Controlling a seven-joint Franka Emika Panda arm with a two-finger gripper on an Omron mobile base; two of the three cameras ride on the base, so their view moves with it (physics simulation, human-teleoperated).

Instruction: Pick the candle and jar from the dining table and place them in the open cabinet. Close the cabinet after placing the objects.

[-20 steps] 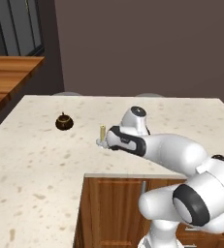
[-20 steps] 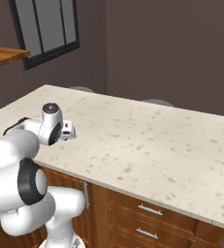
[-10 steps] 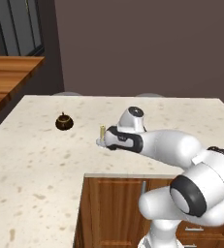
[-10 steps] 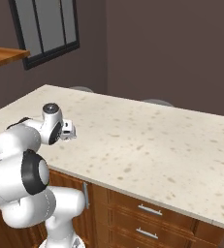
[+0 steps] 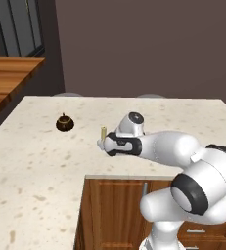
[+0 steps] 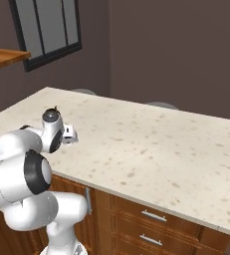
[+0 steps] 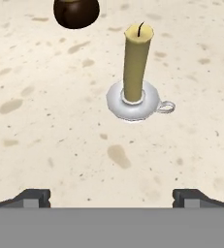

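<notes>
Gripper: my two-finger gripper (image 7: 111,196) has its jaws spread as wide as they go, with nothing between them; I see its two small dark fingertips (image 7: 32,197) far apart at the bottom of the hand view, low over the stone.
Arm: I see the white Franka arm (image 5: 168,149) reaching out low over the top from the lower right of the left base view, its hand just beside the candle; in the right base view the hand (image 6: 66,134) sits over the near left part of the top.
Candle: my thin pale-yellow candle with a dark wick, standing upright in a small round pale-grey holder with a little loop handle (image 7: 135,77), is ahead of the open fingers and a little right of centre in the hand view, apart from both tips. From the left base view I see it (image 5: 103,133) poking up just left of the hand.
Jar: I see the squat round dark-brown jar with a knobbed lid (image 5: 64,123) on the same top, beyond the candle and to its left, well apart from the gripper; in the hand view its lower part (image 7: 76,12) shows at the top edge.
Table: I see the cream speckled stone dining table (image 5: 31,166) with a warm wood base carrying both things.
</notes>
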